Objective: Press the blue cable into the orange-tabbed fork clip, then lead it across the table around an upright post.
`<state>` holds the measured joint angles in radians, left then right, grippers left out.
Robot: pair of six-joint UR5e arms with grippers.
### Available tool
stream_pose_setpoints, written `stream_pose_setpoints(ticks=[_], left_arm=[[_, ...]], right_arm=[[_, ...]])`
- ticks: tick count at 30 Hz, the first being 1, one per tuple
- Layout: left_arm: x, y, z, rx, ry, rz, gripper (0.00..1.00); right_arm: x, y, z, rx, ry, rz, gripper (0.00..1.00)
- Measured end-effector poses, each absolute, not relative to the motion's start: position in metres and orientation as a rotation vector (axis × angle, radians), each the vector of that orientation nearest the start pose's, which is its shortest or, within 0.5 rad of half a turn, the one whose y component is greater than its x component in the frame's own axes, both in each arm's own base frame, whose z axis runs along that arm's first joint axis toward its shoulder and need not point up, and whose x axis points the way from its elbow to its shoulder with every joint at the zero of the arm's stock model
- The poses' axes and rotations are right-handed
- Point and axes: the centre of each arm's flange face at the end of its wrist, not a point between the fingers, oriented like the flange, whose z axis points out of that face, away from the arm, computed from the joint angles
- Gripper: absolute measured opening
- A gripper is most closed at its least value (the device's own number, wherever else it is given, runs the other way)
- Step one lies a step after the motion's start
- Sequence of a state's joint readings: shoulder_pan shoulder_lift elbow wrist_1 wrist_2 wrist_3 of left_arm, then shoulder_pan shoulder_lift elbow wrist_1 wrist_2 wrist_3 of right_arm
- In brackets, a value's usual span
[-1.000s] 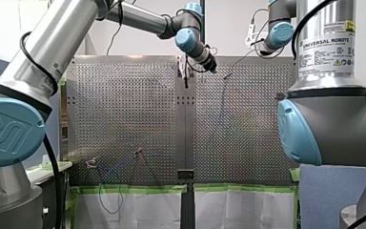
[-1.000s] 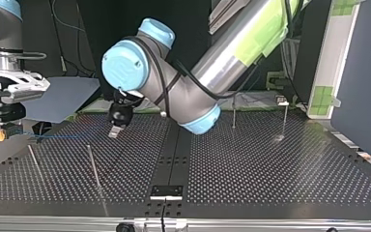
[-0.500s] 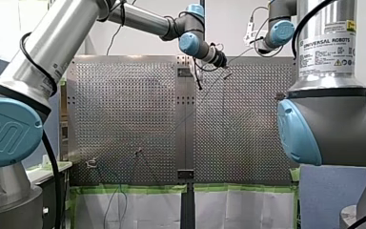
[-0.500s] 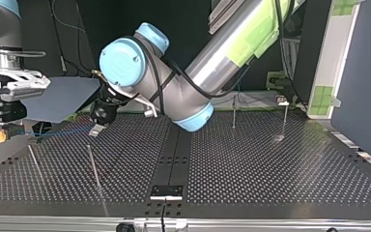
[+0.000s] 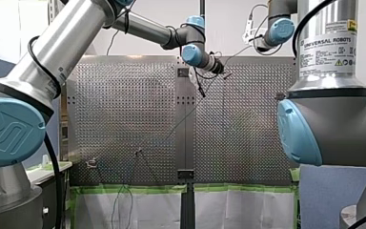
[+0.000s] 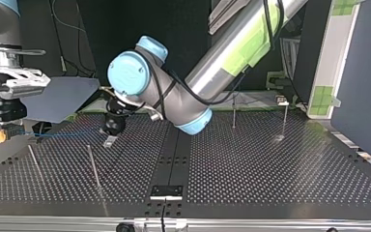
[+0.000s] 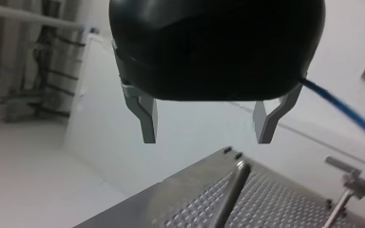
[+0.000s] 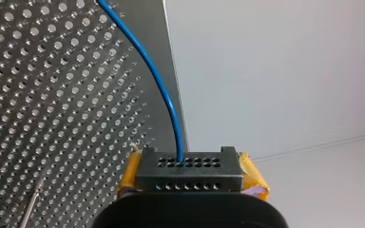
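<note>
Our right gripper [image 8: 188,166] is clamped on the thin blue cable [image 8: 159,85]. The cable comes out between the yellow pads [image 8: 129,178] and curves away over the perforated metal table [image 6: 270,174].

In the top view this gripper hangs at the left edge, above the table's border. From there the cable runs in a nearly straight line, over the holes, towards our left gripper [image 7: 206,140].

The left gripper is black, and its two metal fingers [image 7: 145,121] stand spread apart with nothing between them. In the left wrist view the cable passes beside one finger, outside the gap. We cannot tell whether it touches the finger.

In the top view the left gripper points down at the table, a little left of the centre seam. Its fingertips are high above the surface.

A thin upright metal post [image 6: 94,166] stands just in front of it, nearer the camera. A second leaning rod [image 6: 34,159] is further left. Two more slim posts [image 6: 234,113] rise at the far right side of the table, well apart from both grippers.

Ahead of the left gripper, its wrist view shows a blurred post and a small metal fitting on a stem [image 7: 354,183].
</note>
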<state>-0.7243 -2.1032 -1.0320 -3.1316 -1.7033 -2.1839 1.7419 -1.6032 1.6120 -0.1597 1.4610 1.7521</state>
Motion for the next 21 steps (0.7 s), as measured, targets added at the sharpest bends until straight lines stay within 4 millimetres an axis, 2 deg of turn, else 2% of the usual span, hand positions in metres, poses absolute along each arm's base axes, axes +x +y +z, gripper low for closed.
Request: stream_pose_setpoints(ticks=[9,21], left_arm=[[0.457,-0.553,0.434,-0.131,1.613,-0.942,1.00],[0.464,-0.550,0.443,-0.159,1.518,-0.838,1.00]], right_arm=[[0.227,-0.459,0.501,1.237,-1.088,1.626,0.00],[0.226,-0.461,0.498,1.237,-1.093,1.622,0.00]])
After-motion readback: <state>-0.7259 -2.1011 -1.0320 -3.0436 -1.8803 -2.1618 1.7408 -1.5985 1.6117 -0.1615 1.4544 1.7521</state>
